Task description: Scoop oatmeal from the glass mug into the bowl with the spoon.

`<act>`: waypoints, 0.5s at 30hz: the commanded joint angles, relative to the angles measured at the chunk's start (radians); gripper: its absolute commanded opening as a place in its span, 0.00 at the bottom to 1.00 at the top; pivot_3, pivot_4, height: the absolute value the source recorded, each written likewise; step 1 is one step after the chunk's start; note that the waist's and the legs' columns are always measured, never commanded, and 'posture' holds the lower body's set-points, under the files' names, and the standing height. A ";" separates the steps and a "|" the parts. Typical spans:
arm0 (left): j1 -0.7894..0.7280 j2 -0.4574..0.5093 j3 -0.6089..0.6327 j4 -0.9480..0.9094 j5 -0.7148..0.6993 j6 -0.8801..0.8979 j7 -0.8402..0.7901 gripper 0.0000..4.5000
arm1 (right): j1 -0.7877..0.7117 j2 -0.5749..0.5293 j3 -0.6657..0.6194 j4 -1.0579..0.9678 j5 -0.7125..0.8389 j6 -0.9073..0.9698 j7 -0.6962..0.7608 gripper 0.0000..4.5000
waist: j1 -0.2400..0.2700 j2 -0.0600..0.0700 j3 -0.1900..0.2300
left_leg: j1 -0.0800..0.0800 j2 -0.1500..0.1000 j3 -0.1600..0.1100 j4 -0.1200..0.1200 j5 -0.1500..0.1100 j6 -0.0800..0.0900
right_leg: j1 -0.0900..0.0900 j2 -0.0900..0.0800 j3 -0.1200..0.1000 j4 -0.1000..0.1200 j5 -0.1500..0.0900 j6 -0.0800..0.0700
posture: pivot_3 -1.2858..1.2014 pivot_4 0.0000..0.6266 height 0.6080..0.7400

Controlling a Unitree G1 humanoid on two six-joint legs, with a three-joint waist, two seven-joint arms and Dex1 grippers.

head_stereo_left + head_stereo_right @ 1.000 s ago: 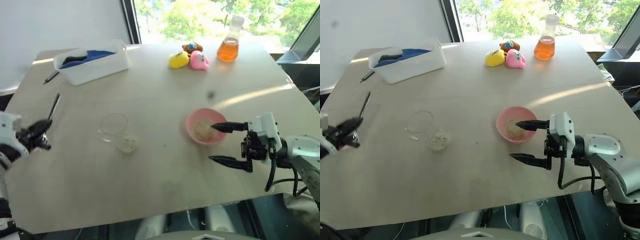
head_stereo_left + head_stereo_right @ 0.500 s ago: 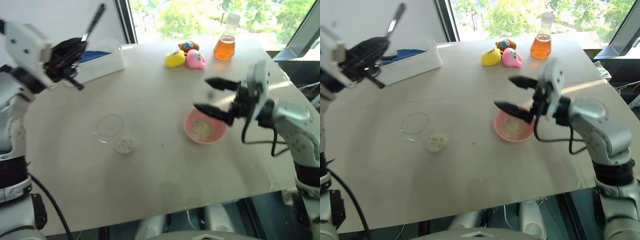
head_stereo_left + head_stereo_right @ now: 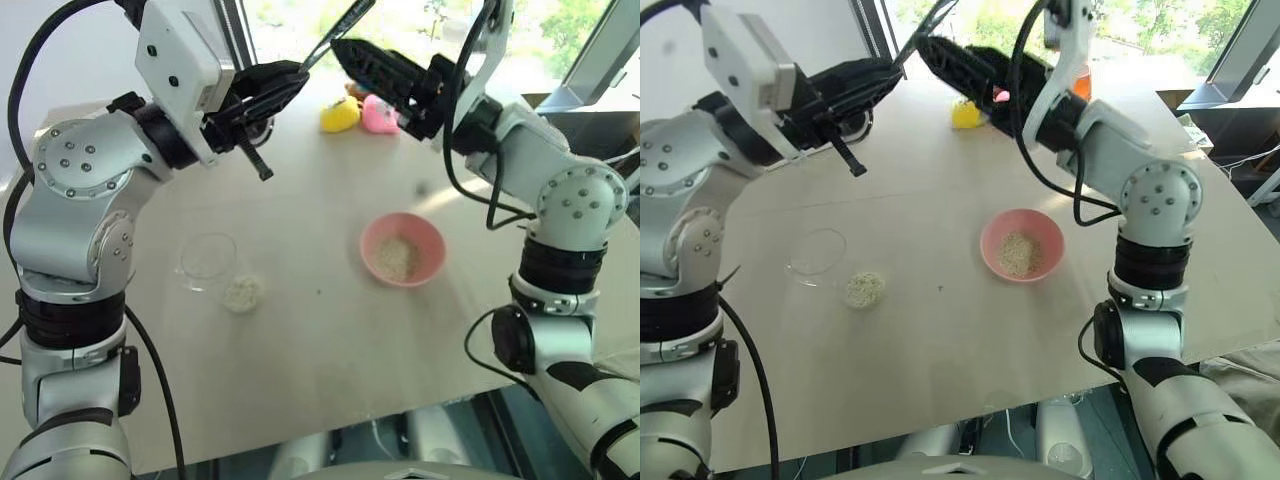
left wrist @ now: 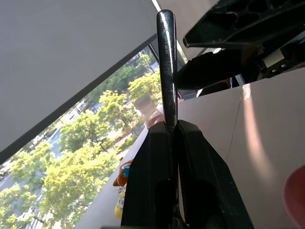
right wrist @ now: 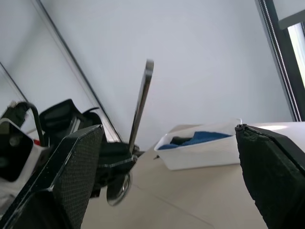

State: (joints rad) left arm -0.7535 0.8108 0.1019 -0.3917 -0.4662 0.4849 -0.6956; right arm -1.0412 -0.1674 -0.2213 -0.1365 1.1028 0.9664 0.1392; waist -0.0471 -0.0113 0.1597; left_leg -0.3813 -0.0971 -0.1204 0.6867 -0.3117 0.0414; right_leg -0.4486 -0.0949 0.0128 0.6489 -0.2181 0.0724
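Left gripper (image 3: 285, 82) raised, pinching the spoon (image 4: 167, 62) upright. Right gripper (image 5: 162, 176) spread wide, facing it, just beside. Far below both on the bench (image 3: 330, 330): bowl (image 3: 402, 249) and glass mug (image 3: 206, 262), both with oatmeal (image 3: 241, 294).

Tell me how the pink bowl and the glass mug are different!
The bowl is pink and solid; the glass mug is see-through. The bowl has oatmeal inside; the mug has oatmeal too, showing through the glass at its bottom. Both are round and sit on the table.
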 commanded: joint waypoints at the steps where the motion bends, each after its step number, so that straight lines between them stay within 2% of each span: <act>1: -0.005 0.012 0.005 -0.051 0.000 0.009 -0.013 0.00 | -0.047 0.022 -0.028 -0.008 0.054 -0.031 -0.003 1.00 | 0.000 0.000 0.000 | 0.000 0.000 0.000 0.000 0.000 0.000 | 0.000 0.000 0.000 0.001 0.000 0.000 | 0.52 0.24 1.00; 7: 0.015 0.008 -0.004 -0.064 0.009 0.012 -0.029 0.00 | -0.025 0.010 0.024 -0.054 0.136 0.065 -0.004 1.00 | 0.000 0.000 0.000 | 0.000 0.000 0.000 0.001 0.000 0.000 | 0.000 0.000 0.001 0.002 0.000 0.000 | 0.52 0.24 1.00; 15: 0.005 0.000 -0.021 -0.051 0.023 0.005 -0.039 0.00 | 0.008 0.038 0.045 -0.086 0.159 0.042 -0.043 1.00 | 0.001 0.000 0.000 | 0.000 -0.001 0.000 0.002 0.000 0.000 | 0.000 0.000 0.001 0.004 0.000 0.000 | 0.52 0.24 1.00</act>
State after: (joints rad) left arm -0.7298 0.8115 0.0688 -0.4224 -0.4526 0.5040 -0.7352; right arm -1.0252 -0.1314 -0.1708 -0.1801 1.2328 1.0224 0.0993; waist -0.0463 -0.0110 0.1598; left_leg -0.3812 -0.0977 -0.1200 0.6886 -0.3117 0.0414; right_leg -0.4491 -0.0954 0.0139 0.6526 -0.2181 0.0724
